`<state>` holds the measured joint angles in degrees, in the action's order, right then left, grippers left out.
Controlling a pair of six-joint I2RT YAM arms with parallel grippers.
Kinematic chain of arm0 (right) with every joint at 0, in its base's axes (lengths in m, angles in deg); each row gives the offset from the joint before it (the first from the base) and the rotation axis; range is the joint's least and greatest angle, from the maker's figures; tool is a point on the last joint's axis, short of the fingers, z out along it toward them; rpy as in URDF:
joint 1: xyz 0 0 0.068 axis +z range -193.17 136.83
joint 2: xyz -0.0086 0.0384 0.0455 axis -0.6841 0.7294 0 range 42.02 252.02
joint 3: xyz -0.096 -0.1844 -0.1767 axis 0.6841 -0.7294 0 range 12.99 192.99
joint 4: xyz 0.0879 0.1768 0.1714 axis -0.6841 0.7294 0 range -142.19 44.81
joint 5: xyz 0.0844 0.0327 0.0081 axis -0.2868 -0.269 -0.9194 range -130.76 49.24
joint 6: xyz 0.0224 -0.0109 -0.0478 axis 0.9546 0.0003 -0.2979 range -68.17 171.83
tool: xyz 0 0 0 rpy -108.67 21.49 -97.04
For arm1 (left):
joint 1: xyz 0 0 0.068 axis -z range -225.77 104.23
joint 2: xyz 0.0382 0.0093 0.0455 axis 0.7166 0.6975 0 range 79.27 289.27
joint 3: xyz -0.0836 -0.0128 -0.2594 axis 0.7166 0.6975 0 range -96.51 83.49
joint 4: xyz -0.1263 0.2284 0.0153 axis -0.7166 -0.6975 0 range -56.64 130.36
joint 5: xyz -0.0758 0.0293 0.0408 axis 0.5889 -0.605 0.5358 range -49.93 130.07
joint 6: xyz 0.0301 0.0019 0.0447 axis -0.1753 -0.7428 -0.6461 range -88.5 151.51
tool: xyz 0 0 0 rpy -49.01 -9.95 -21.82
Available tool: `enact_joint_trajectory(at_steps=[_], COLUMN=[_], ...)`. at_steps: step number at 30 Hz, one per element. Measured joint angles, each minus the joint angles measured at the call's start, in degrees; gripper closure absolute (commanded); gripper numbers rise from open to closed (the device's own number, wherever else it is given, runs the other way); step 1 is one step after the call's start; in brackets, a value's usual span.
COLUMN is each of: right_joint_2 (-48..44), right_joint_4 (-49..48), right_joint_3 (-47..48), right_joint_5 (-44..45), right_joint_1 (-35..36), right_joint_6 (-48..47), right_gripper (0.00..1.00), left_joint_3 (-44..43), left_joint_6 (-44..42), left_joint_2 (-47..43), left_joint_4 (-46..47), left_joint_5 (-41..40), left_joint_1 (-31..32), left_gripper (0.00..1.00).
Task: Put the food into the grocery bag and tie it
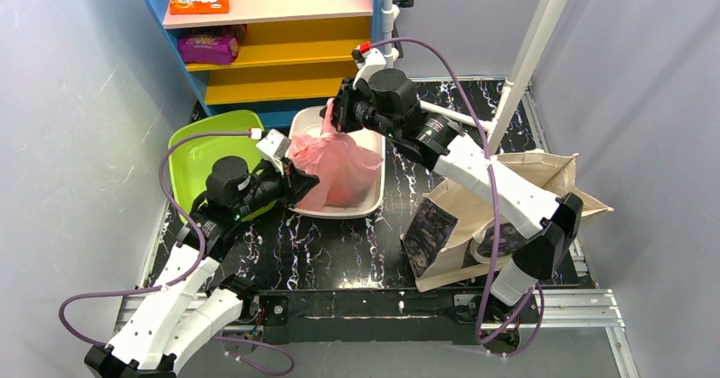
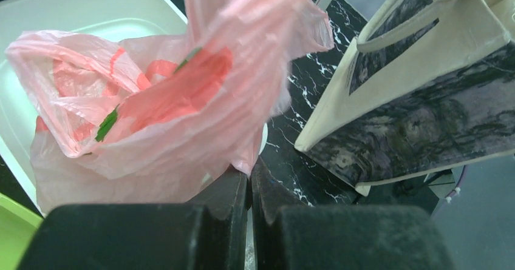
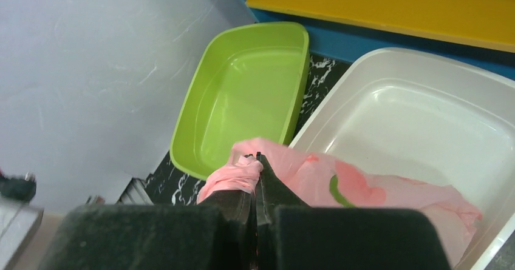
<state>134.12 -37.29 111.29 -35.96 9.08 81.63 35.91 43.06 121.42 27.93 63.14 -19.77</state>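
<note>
The pink grocery bag lies in the white tub, bulging, with a red and green print on the plastic. My right gripper is shut on a bunched pink handle and holds it up at the tub's far side. My left gripper is shut on an edge of the bag at the tub's left side. The orange fruit and the pale green vegetable are hidden.
An empty green tub sits left of the white tub and also shows in the right wrist view. A beige canvas tote lies at the right. A blue and yellow shelf with snack packets stands at the back. A white pole rises at the right.
</note>
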Motion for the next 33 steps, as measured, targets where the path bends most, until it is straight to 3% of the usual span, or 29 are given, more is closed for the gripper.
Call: enact_joint_trajectory(at_steps=[8,17,33], right_joint_2=[8.3,17.5,28.0], right_joint_4=[0.6,5.2,14.2], right_joint_3=[4.8,10.8,16.8], right_joint_5=[-0.5,-2.8,-9.9], right_joint_1=[-5.7,-9.9,-13.4], right_joint_6=[6.3,9.0,13.8], right_gripper=[0.99,0.99,0.99], left_joint_3=[2.7,10.5,19.2], left_joint_6=[1.2,8.4,19.5], left_joint_2=[-2.2,-7.3,-17.8], left_joint_4=[-0.9,2.7,2.7], left_joint_5=[0.8,-0.8,-10.1], left_joint_1=[0.0,0.0,0.0], left_gripper=[1.0,1.0,1.0])
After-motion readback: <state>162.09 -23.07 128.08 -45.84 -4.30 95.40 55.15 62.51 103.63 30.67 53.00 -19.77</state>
